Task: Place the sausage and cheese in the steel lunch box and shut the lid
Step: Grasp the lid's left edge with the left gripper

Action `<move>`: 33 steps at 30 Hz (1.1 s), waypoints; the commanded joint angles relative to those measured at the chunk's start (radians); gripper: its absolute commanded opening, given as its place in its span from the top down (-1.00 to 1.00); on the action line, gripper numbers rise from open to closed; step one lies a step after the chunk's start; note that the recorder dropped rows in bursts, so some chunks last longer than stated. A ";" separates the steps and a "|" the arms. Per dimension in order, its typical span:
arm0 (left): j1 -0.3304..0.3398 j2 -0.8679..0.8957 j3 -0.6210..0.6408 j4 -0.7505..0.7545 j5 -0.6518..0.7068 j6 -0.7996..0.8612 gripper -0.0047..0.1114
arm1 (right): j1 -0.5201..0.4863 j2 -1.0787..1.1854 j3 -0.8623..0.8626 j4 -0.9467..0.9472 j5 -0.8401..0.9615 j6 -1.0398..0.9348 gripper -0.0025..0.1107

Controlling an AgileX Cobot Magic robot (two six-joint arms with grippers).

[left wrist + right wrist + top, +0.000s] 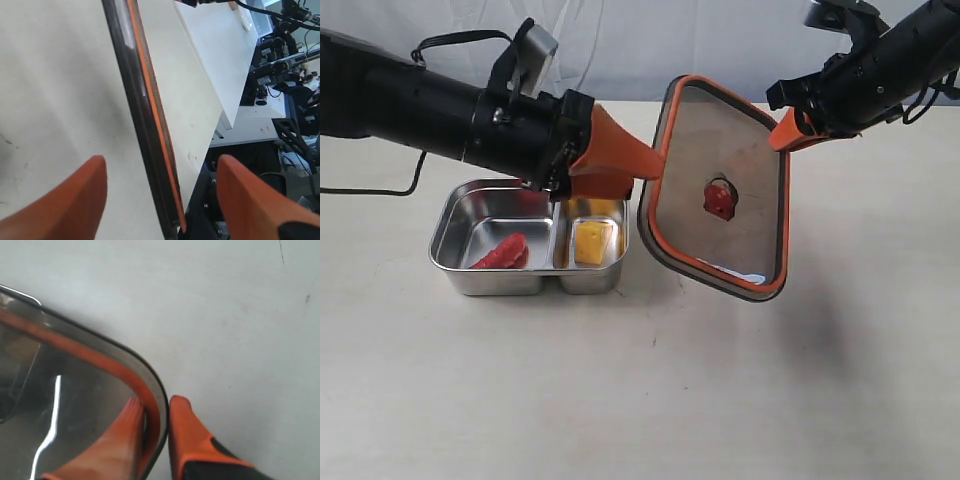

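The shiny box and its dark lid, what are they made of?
The shiny rectangular two-compartment lunch box looks like polished steel: it mirrors light like a spoon. The dark, see-through rectangular lid is probably smoky plastic, possibly glass. Its orange seal ring looks like soft rubber, though that's a guess.

Reaches in over the tabletop's left edge with left gripper (160, 170) partly open; pinches the lid (745, 140) by its rim in raised right gripper (157, 402).
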 commanded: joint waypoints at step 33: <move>-0.068 -0.012 -0.005 0.083 -0.148 0.009 0.91 | 0.054 -0.042 -0.007 -0.042 0.009 -0.005 0.81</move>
